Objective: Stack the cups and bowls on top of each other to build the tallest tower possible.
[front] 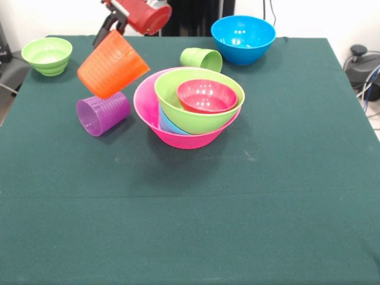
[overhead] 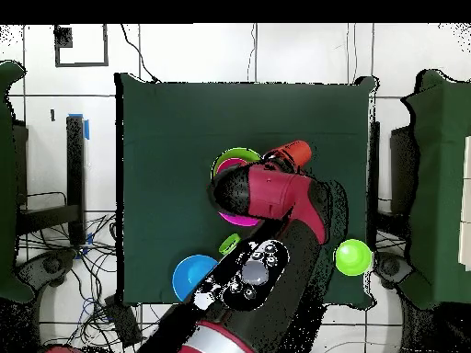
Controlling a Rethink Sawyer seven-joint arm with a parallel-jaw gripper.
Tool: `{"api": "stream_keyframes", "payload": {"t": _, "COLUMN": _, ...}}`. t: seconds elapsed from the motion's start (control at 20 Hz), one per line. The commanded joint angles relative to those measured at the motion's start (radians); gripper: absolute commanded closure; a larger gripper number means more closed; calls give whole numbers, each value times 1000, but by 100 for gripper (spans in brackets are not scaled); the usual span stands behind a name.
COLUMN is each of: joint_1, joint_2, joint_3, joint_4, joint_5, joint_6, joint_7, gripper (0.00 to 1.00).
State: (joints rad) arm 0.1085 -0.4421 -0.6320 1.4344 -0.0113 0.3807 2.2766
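My gripper (front: 110,31) is shut on the rim of an orange cup (front: 112,64), which hangs tilted in the air just left of the tower. The tower is a large pink bowl (front: 178,133) holding a green bowl (front: 199,116) with a small red bowl (front: 206,96) inside; a light blue piece (front: 168,123) is wedged between pink and green. A purple cup (front: 102,114) lies on its side under the orange cup. A light green cup (front: 201,59) lies on its side behind the tower. From overhead the arm (overhead: 276,198) hides most of the tower; the orange cup (overhead: 296,152) sticks out past it.
A blue bowl (front: 243,38) stands at the far right and a small green bowl (front: 47,55) at the far left corner. Overhead they are the blue bowl (overhead: 191,276) and green bowl (overhead: 353,256). The green cloth (front: 237,225) covers the table.
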Motion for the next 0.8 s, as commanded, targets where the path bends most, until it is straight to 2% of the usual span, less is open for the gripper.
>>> {"api": "stream_keyframes", "payload": {"t": 0.05, "joint_1": 44, "joint_2": 67, "joint_3": 1, "joint_4": 37, "joint_5": 70, "joint_6": 111, "joint_7": 259, "gripper": 100}}
{"api": "stream_keyframes", "payload": {"t": 0.55, "joint_1": 157, "joint_2": 128, "joint_3": -77, "joint_4": 52, "joint_5": 154, "joint_6": 143, "joint_7": 370, "gripper": 100}}
{"api": "stream_keyframes", "payload": {"t": 0.8, "joint_1": 193, "joint_2": 143, "joint_3": -101, "joint_4": 58, "joint_5": 194, "joint_6": 161, "joint_7": 403, "gripper": 100}}
